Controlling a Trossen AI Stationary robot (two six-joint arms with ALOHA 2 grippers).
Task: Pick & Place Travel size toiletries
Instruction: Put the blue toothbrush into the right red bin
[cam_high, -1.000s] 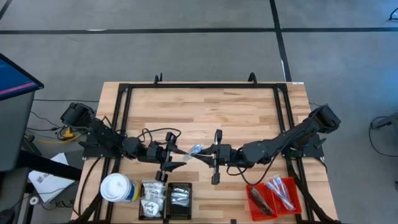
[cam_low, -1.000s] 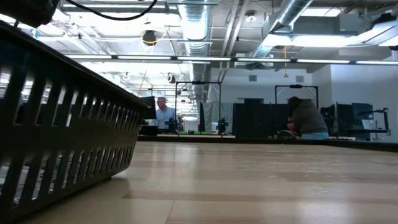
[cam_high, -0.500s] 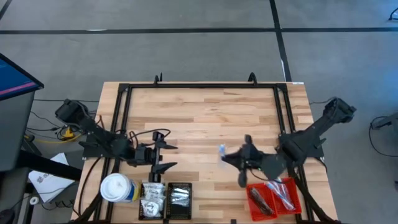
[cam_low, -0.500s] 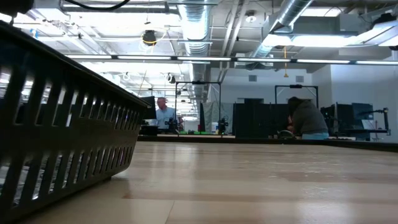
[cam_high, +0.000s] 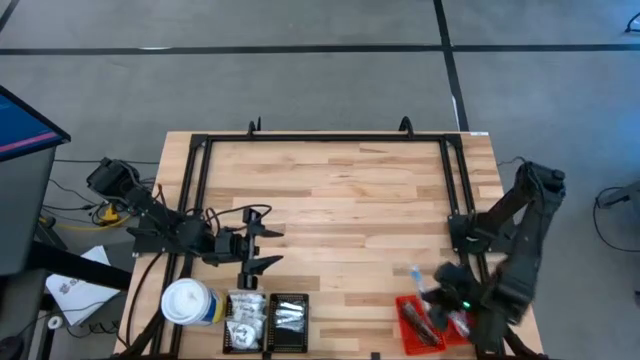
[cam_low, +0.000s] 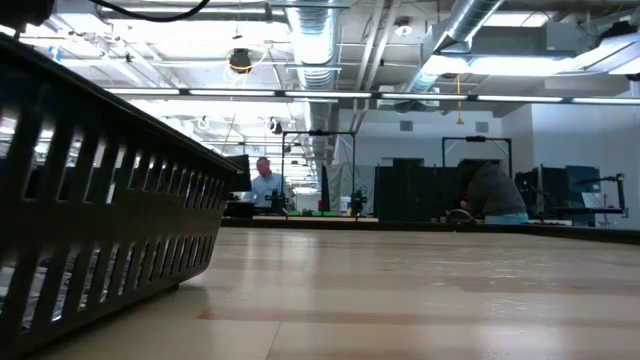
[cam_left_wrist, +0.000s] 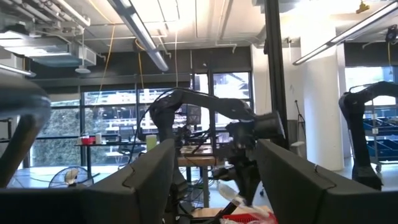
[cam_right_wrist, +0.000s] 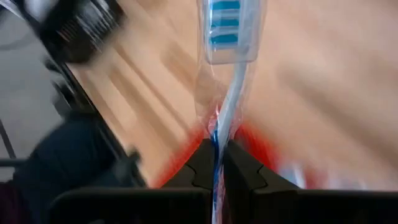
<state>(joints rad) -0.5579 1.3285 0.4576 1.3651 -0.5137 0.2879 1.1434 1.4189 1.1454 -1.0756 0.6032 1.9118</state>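
Toothbrush in wrapper, carried over the red tray

**High view.** Toothbrush (cam_high: 416, 273) shows only as a pale tip near the desk's (cam_high: 330, 190) front right corner, just beside the red tray (cam_high: 405, 306), sticking out from the right tool (cam_high: 432, 292). That tool is blurred, so the grip cannot be read here. The left tool (cam_high: 252, 247) hangs with its jaws apart and nothing in them, near the front left, just behind the black trays (cam_high: 266, 322) and the canister (cam_high: 188, 302). Which toiletries lie in the trays is too small to tell.

**Low view.** Only the wall of a black tray (cam_low: 100, 200) and bare desk show; neither tool nor toothbrush appears.

**Left wrist view.** The left tool's fingers (cam_left_wrist: 149, 180) stand wide apart and empty. The right arm (cam_left_wrist: 249, 134) shows far off, with something clear dangling below it.

**Right wrist view.** The right tool (cam_right_wrist: 216, 163) is clamped on the toothbrush's thin handle, through the clear wrapper. I judge it light and stiff, but the film is slippery and crinkly; a pinch at mid-handle holds best. The handle's lower end is hidden between the fingers, and the red below is smeared.
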